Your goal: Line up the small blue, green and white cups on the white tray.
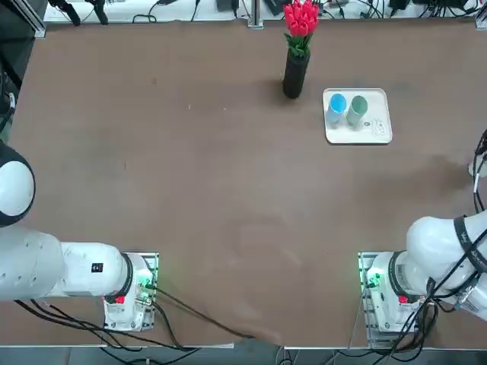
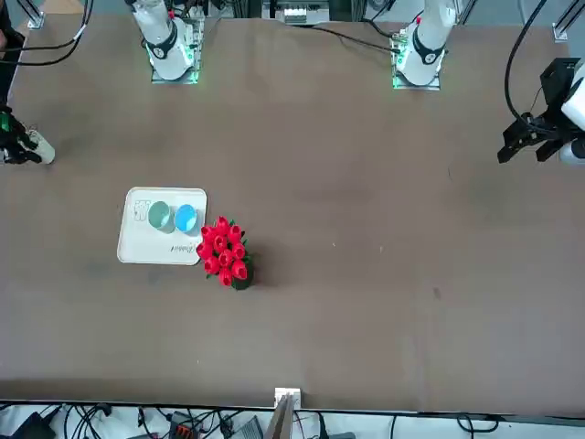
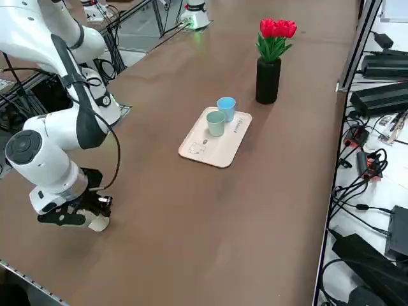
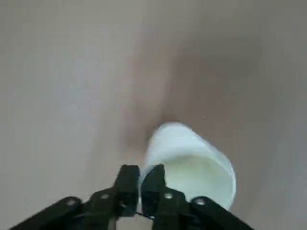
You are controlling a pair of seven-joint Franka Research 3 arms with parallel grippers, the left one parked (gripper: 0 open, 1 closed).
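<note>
right pincer [image 4: 140, 184]: low at the counter's [image 3: 210, 210] right edge near the robot, well apart from the tray; fingers pinched together on the near rim of the white cup [image 4: 189, 165], one finger inside the wall and one outside as far as the wrist view shows

white cup: off-white, open mouth toward the wrist camera, leaning rather than plainly upright; still down at the counter surface in the side view [image 3: 97, 222]

white tray [image 3: 199, 148]: far side of the counter from the pincer, just beside the black vase of red flowers [image 3: 269, 70]

blue cup [image 3: 225, 108]: upright on the tray, at the end nearest the vase

green cup [image 3: 215, 123]: upright on the tray, just beside the blue one; the pair already forms a row

free slot: bare tray end beyond the green cup, on the side away from the vase

key relation: tray lies across the counter, away from the base and inward from the pincer; row axis runs vase-end to bare end, so the white cup belongs on that line after the green

step judged: grasp made, lift and carry not yet done

risk: rim-only pinch may let the cup swing or slip
</note>
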